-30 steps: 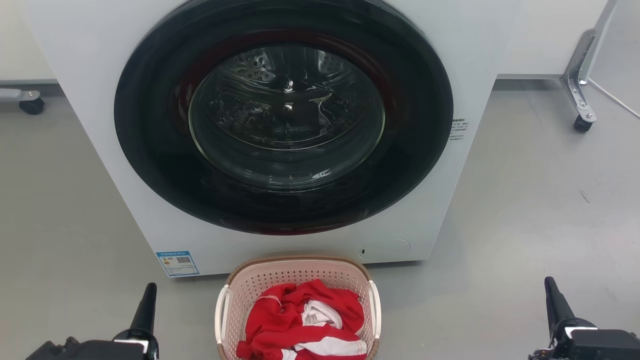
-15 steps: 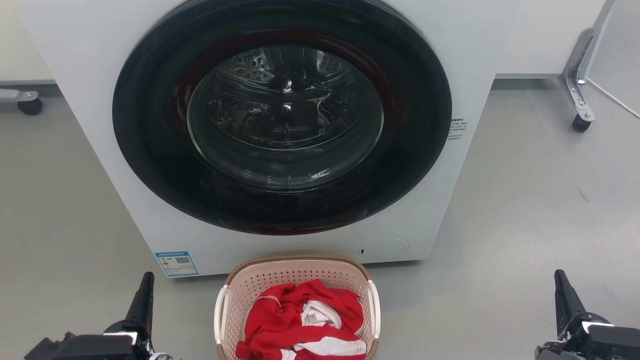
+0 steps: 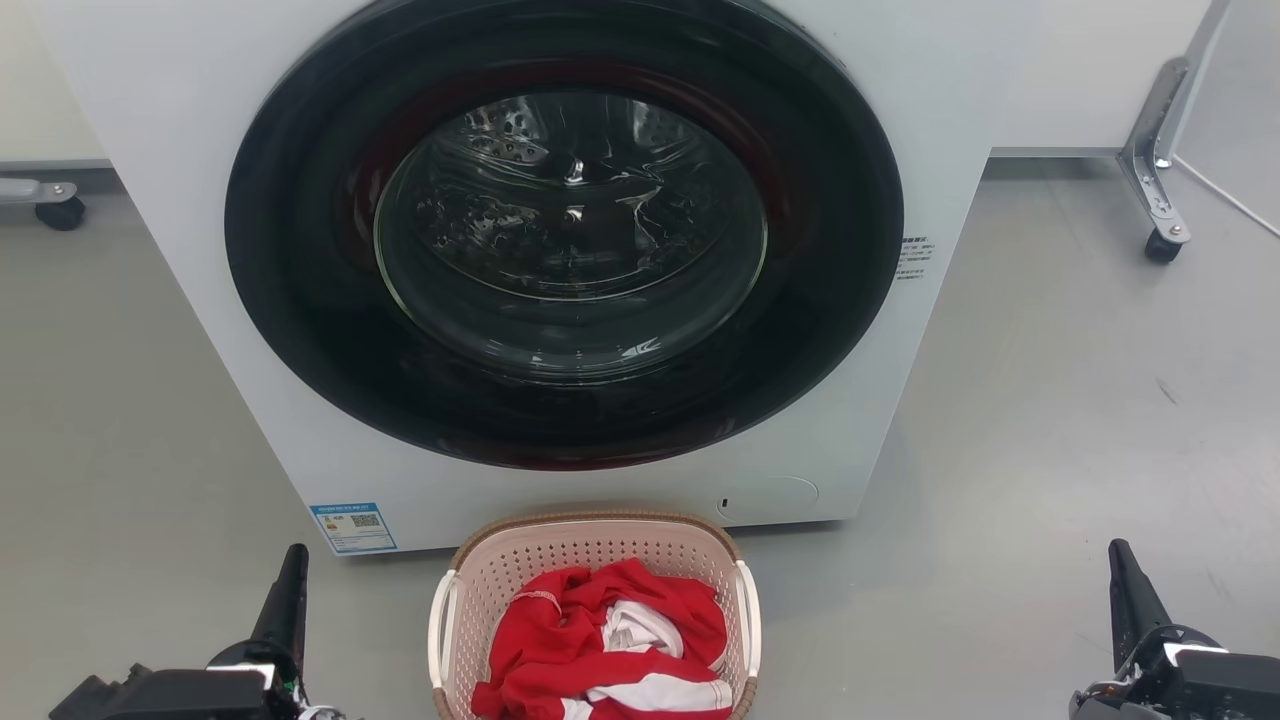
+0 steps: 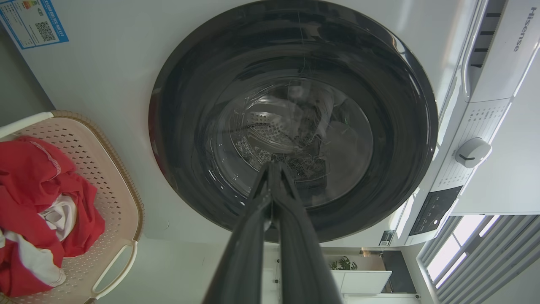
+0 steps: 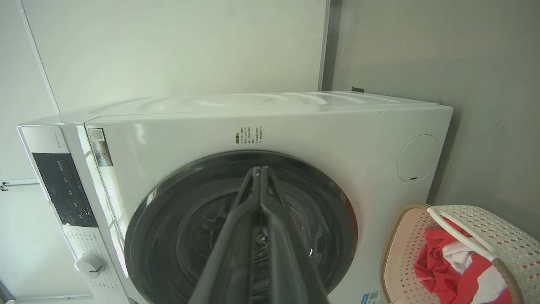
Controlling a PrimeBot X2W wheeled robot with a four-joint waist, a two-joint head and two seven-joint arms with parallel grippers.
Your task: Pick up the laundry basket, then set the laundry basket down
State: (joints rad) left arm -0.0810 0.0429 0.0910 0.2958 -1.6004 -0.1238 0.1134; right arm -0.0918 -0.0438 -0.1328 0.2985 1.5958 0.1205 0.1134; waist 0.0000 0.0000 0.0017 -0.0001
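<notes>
The laundry basket (image 3: 590, 545) is pale pink and perforated, with a brown rim and white side handles. It stands on the floor just in front of the washer and holds red and white clothes (image 3: 610, 640). It also appears in the left wrist view as the basket (image 4: 114, 181) and in the right wrist view as the basket (image 5: 400, 253). My left gripper (image 3: 290, 585) is to its left, shut and empty, its fingers (image 4: 274, 198) pressed together. My right gripper (image 3: 1125, 580) is far to its right, also shut and empty, with its fingers (image 5: 259, 190) together.
A white front-loading washer (image 3: 180, 120) with a closed dark round door (image 3: 565, 230) rises right behind the basket. Wheeled metal legs stand at the back right (image 3: 1160, 190) and back left (image 3: 55, 200). Grey floor (image 3: 1050, 420) spreads on both sides.
Over the last second both grippers barely moved. The basket has not moved.
</notes>
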